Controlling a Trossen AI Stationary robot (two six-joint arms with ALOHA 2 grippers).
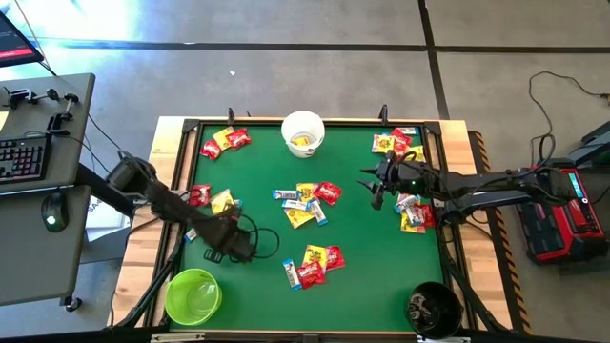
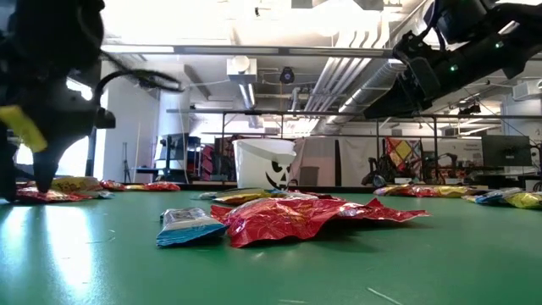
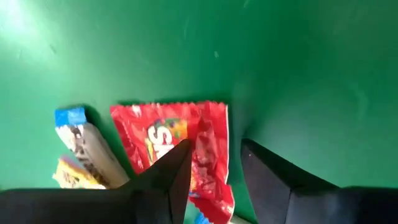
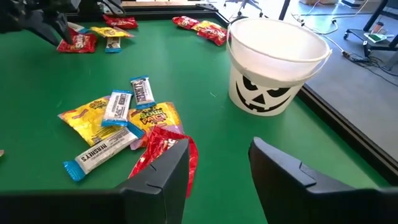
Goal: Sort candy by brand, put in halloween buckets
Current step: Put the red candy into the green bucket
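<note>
Candy lies in loose heaps on the green table [image 1: 257, 171]: red packets, yellow packets and white-and-blue bars. My left gripper [image 3: 214, 149] points steeply down near the table's left side [image 1: 214, 233], open over a red packet [image 3: 165, 137]; a white-and-blue bar [image 3: 87, 146] lies beside it. My right gripper [image 4: 217, 155] hangs open in the air right of the middle [image 1: 374, 186], to the right of the middle heap [image 4: 118, 121]. The white bucket [image 1: 302, 133] stands at the far edge, the lime green bucket [image 1: 193, 295] at the near left, the black bucket [image 1: 434, 310] at the near right. My left gripper comes at the red packet's edge strip [image 3: 208, 134] from above, one finger [image 3: 177, 165] over the packet and the other [image 3: 261, 168] beside it on the green. The packet lies flat on the table. I cannot tell whether the fingertips touch it.
More candy heaps lie at the far left [image 1: 226, 141], far right [image 1: 396, 143], right [image 1: 415, 211] and near middle [image 1: 313, 262]. A dark raised rim [image 1: 448, 191] frames the table. A desk with a keyboard [image 1: 24, 157] stands to the left.
</note>
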